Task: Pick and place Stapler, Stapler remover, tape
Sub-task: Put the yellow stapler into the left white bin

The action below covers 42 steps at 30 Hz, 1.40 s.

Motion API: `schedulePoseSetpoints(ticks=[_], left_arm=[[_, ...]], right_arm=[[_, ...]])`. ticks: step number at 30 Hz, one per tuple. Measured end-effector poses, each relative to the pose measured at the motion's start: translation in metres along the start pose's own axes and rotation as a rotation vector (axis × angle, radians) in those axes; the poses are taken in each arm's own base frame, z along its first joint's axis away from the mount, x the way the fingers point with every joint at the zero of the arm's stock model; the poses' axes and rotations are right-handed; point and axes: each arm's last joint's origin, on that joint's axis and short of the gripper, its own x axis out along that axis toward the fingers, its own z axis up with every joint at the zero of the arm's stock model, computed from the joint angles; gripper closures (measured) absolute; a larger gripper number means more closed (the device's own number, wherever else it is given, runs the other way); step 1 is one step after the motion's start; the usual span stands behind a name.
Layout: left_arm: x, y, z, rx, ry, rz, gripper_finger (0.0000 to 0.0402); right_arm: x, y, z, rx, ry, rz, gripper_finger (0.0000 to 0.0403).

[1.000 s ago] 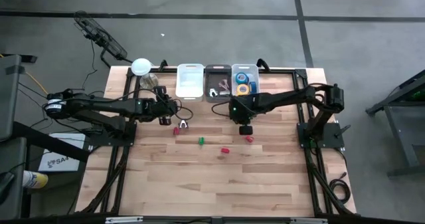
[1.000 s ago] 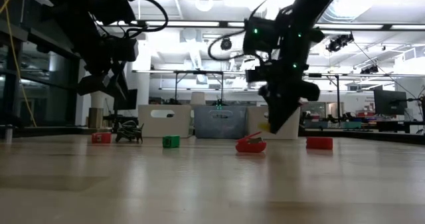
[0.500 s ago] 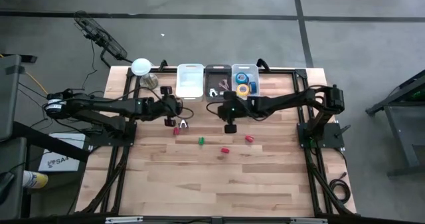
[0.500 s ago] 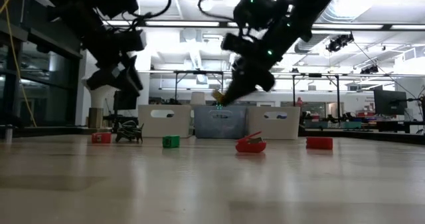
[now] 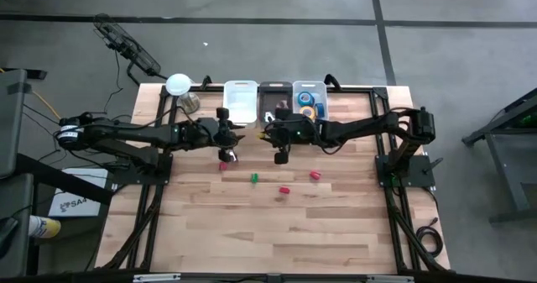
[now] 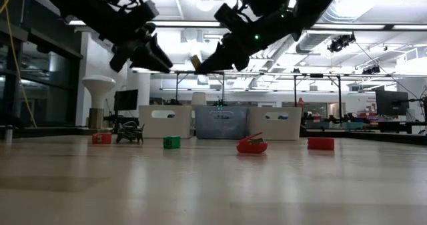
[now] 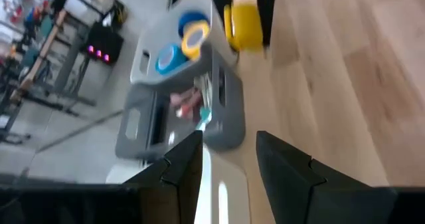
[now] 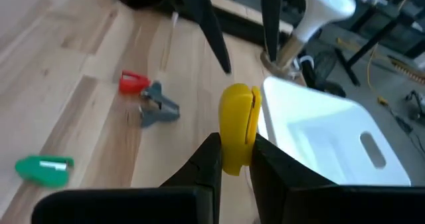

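Note:
My right gripper hangs over the far middle of the table, shut on a small yellow stapler, which also shows in the left wrist view. My left gripper is in the air just left of it, open and holding nothing. On the wood under them rest a grey stapler remover and a red stapler. A green stapler lies nearer. Blue and yellow tape rolls lie in the right-hand bin. My right gripper pinches the yellow stapler between its two fingers, on its two flat sides. The fingers point toward the table's left, slanting a little down. The stapler stands on edge and juts out beyond the fingertips, lifted clear of the table.
Three bins stand in a row at the far edge: white, grey with small parts in it, and the tape bin. Two more red staplers lie mid-table. A white lamp stands at the far left corner.
My right gripper has risen and gone toward the table's left with the yellow stapler, tipping from pointing down to nearly level. My left gripper has also risen, tipped up toward level and gone a little toward the right. The things on the table have not moved.

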Motion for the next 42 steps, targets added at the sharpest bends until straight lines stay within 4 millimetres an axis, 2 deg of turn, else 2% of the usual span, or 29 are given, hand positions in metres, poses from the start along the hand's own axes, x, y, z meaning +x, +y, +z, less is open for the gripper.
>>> schedulePoseSetpoints(ticks=[8,25,32,42], left_arm=[[-0.001,0.004,0.010,-0.031,-0.143,-0.011,0.0263],[-0.002,0.008,0.016,-0.051,-0.216,-0.002,0.0263],[-0.003,0.010,0.020,-0.060,-0.266,0.008,0.0263],[-0.003,0.010,0.020,-0.061,-0.279,0.005,0.0263]], right_arm=[[0.000,-0.003,0.008,-0.048,-0.085,-0.016,0.0357],[-0.002,-0.005,0.019,-0.194,-0.210,-0.015,0.0357],[-0.001,-0.005,0.017,-0.262,-0.216,-0.003,0.0357],[-0.001,-0.007,0.017,-0.292,-0.181,-0.076,0.0357]])
